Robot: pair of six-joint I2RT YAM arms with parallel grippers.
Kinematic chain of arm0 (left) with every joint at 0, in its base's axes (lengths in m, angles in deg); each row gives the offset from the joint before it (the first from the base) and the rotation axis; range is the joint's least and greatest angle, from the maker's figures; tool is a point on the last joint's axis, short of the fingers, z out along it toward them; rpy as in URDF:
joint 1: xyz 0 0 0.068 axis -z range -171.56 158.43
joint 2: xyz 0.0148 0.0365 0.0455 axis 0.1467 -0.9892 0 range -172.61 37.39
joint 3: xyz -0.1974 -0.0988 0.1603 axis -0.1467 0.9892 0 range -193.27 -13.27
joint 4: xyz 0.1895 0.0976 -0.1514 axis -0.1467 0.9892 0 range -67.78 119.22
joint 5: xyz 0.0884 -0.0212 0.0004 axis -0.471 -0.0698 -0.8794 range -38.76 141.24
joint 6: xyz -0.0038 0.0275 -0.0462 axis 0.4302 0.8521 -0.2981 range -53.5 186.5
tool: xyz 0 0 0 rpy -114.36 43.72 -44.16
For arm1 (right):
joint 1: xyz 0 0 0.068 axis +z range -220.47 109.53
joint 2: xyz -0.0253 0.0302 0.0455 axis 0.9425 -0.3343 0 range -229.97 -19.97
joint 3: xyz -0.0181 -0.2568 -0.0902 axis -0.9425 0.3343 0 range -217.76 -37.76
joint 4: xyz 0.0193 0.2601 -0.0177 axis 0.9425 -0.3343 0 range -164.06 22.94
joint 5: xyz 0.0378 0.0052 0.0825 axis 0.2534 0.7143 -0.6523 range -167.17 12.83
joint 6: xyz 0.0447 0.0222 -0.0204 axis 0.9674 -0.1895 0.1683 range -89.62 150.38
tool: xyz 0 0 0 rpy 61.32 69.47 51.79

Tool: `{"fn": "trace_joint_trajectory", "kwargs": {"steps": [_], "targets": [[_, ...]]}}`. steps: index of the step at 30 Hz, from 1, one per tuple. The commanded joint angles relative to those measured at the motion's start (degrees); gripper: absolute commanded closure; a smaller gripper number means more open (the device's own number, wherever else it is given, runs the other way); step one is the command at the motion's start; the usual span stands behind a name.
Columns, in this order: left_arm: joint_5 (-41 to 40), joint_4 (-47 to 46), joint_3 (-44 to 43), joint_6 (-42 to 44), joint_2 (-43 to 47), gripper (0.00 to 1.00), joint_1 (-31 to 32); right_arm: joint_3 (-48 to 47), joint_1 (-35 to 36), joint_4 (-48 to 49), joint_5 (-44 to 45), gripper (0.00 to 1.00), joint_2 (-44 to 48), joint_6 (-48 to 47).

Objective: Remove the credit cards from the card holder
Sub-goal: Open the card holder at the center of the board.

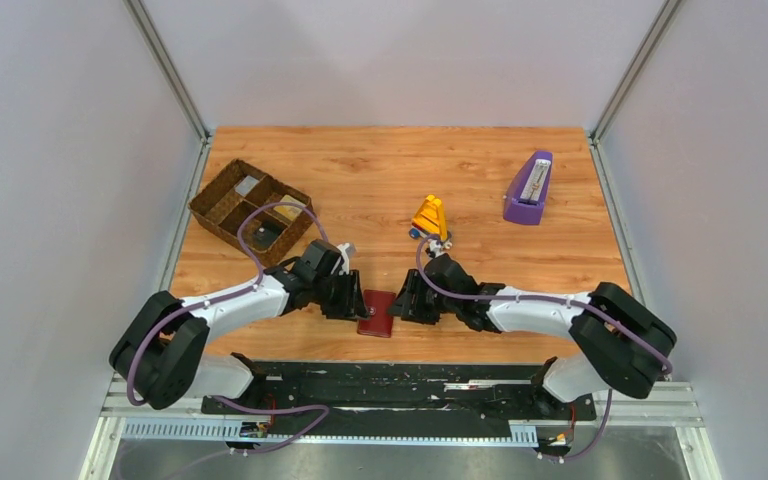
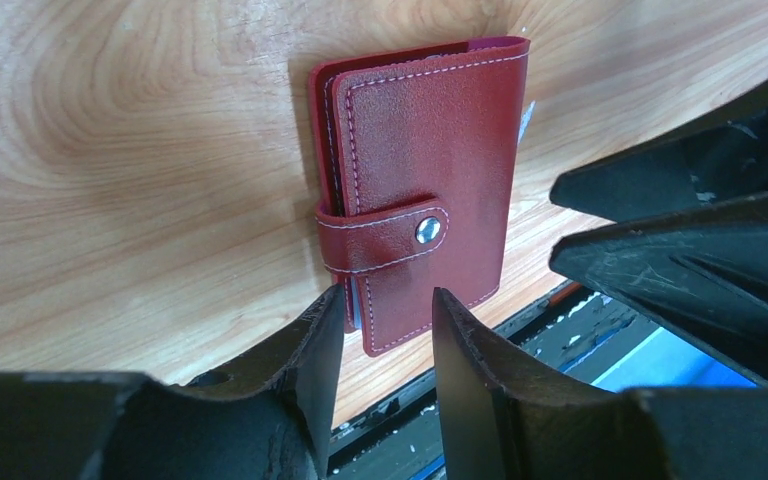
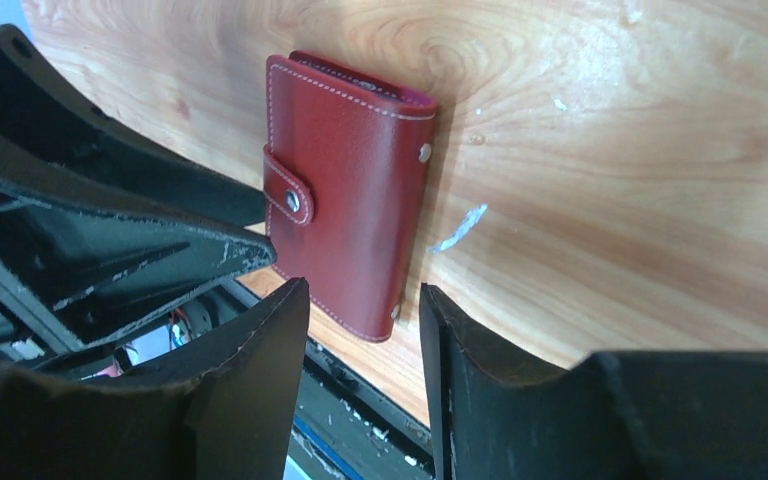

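Jaws of both grippers stood open with nothing in them; the left gripper (image 2: 388, 310) and right gripper (image 3: 363, 295) faced each other low over the table (image 1: 380, 170), with the holder (image 1: 376, 313) lying flat and closed between them, just beside the near edge; its tab (image 2: 385, 238) was snapped shut over the cover, and no cards showed. It looked light, thin and soft, stitched leather that would likely flex under a pinch and slide on the smooth wood rather than stay put; the sounder hold seemed to be across the spine side with one gripper, pinning it, while the other worked a fingertip under the tab's free end to pop the snap. The near edge left little margin; a push that way could send the holder onto the rail below. Open wood lay beyond, toward the middle; the basket (image 1: 250, 205), the yellow object (image 1: 430, 217) and the stand (image 1: 529, 188) sat well apart.
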Motion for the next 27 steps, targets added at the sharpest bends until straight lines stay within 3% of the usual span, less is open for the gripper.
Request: {"fn": "trace_joint_trajectory", "kwargs": {"steps": [1,13,16,18,27], "targets": [[2.0,-4.2,1.41,-0.33,-1.0,0.55,0.12,-3.19,0.7,4.59,1.3,0.55,-3.16,0.5],[2.54,-6.52,3.7,-2.05,-1.17,0.58,0.05,-2.76,1.88,8.18,2.45,0.63,-9.58,2.38],[2.65,-6.25,4.03,-2.27,-0.48,0.58,0.06,-1.75,1.94,9.44,2.48,0.81,-9.4,2.21],[2.29,-5.41,3.84,-2.22,0.48,0.58,0.1,-1.01,1.88,9.99,2.63,0.98,-8.11,1.76],[-0.46,2.98,-2.32,-0.48,5.49,0.51,0.06,-1.3,2.39,5.38,2.75,1.0,0.16,-0.28]]}}
